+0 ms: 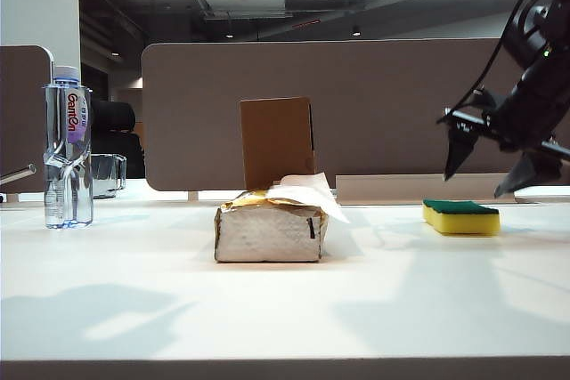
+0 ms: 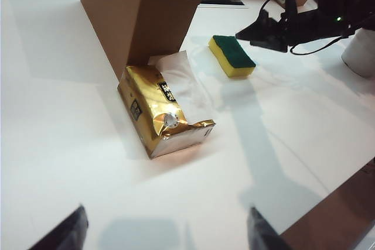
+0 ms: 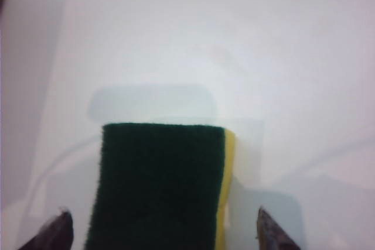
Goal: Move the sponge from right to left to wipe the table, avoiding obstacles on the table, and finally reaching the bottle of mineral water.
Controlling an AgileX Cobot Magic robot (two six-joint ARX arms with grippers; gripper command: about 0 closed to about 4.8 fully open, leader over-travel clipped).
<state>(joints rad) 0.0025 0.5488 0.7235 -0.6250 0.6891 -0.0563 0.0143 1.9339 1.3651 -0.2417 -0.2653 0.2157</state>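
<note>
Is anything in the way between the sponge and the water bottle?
Yes. The tissue pack and the cardboard box behind it stand mid-table between the sponge and the bottle. The open right gripper hovers above the sponge.

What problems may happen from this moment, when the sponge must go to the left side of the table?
1. The right gripper hangs open above the sponge, not yet gripping; a descent off centre might push it aside.
2. The tissue pack and cardboard box stand in the middle, so a straight wipe leftward would likely hit them.
3. The bottle of mineral water is tall, with a glass cup beside it; arriving fast could topple it.
</note>
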